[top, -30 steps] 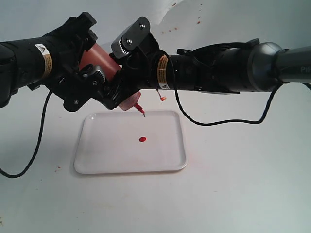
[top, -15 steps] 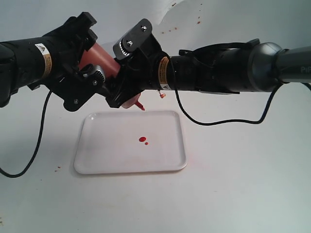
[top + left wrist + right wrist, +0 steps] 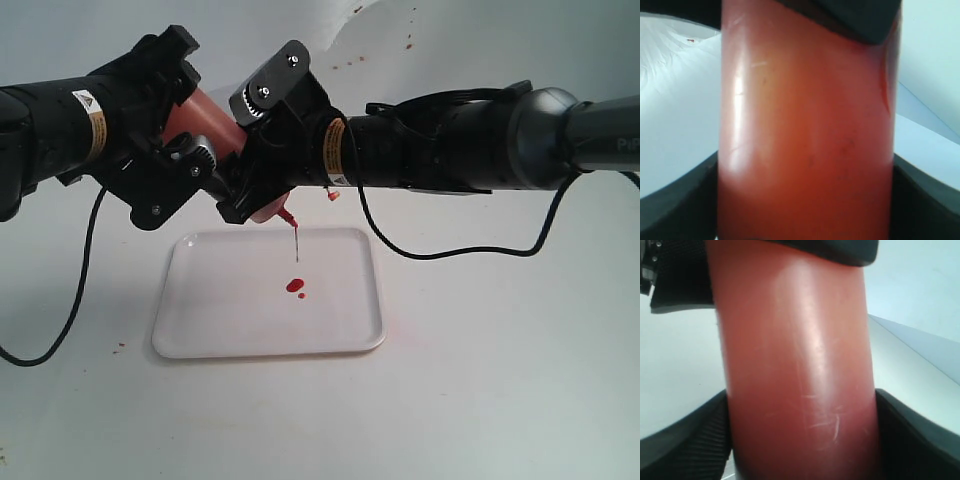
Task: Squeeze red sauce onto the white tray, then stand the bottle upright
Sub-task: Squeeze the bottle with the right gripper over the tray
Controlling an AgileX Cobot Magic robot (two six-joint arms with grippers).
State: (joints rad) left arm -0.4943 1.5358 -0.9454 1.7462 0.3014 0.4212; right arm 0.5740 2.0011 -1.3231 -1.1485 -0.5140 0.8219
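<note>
The orange-red bottle [image 3: 205,120] hangs tilted above the white tray [image 3: 220,310], its red nozzle [image 3: 287,217] pointing down over the tray's middle. My left gripper [image 3: 185,135] is shut on the bottle's upper body, which fills the left wrist view [image 3: 807,130]. My right gripper [image 3: 250,185] is shut on the bottle [image 3: 797,370] nearer the cap. A thin red thread of sauce runs from the nozzle down to the red sauce [image 3: 294,286], a small blob with a tinier drop [image 3: 302,295] beside it. The tethered tip cap [image 3: 333,195] dangles under the right arm.
Brownish-red specks [image 3: 345,65] of old splatter mark the white surface behind the arms. A black cable [image 3: 70,300] loops left of the tray, and another cable [image 3: 450,250] hangs right of it. The grey-white table [image 3: 480,380] spreads in front and to the right.
A second, tinier drop has landed beside the first blob on the tray, and a fresh thread of sauce now hangs from the nozzle. Both grippers have barely shifted.
</note>
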